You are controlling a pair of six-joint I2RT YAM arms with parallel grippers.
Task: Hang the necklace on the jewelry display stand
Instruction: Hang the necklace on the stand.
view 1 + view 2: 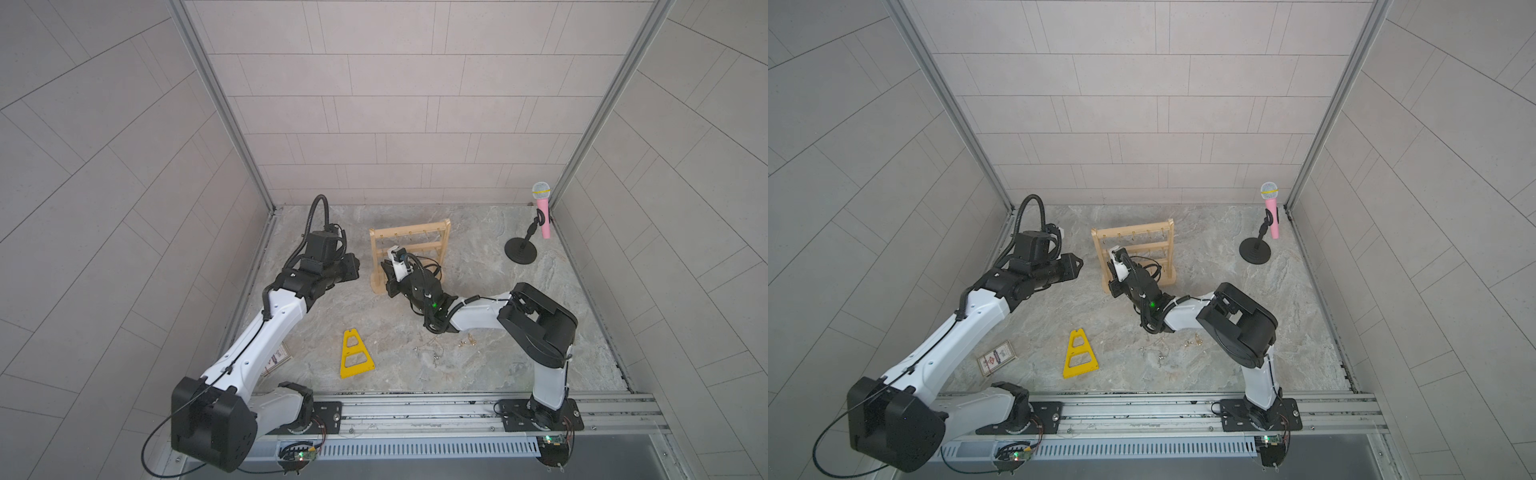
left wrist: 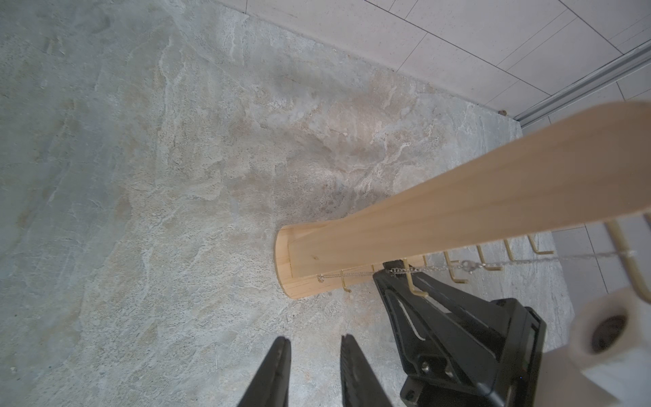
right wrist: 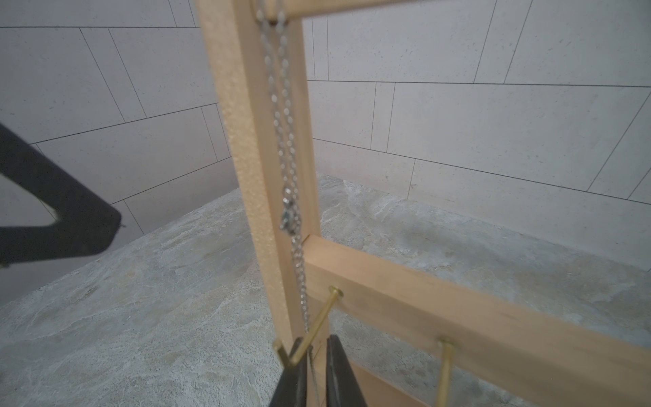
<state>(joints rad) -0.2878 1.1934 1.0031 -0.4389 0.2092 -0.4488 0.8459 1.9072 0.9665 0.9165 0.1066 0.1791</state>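
The jewelry display stand (image 1: 409,231) (image 1: 1133,230), a pale wooden rack with brass hooks, stands at the back middle of the table. The silver necklace (image 3: 287,158) hangs from a top-bar hook down along the stand's left upright (image 3: 253,141). Its thin tail runs between the nearly closed jaws of my right gripper (image 3: 315,340) (image 1: 386,272), right beside a brass hook (image 3: 317,322). In the left wrist view the chain (image 2: 422,269) passes the right gripper's tip (image 2: 389,273) and ends near the base (image 2: 281,253). My left gripper (image 2: 315,338) (image 1: 353,266) hovers open and empty just left of the stand.
A flat yellow triangular frame (image 1: 355,353) lies at the front middle, and a small card (image 1: 996,358) lies by the left arm. Loose jewellery (image 1: 430,348) lies under the right forearm. A black stand with a pink microphone (image 1: 542,214) stands at the back right corner.
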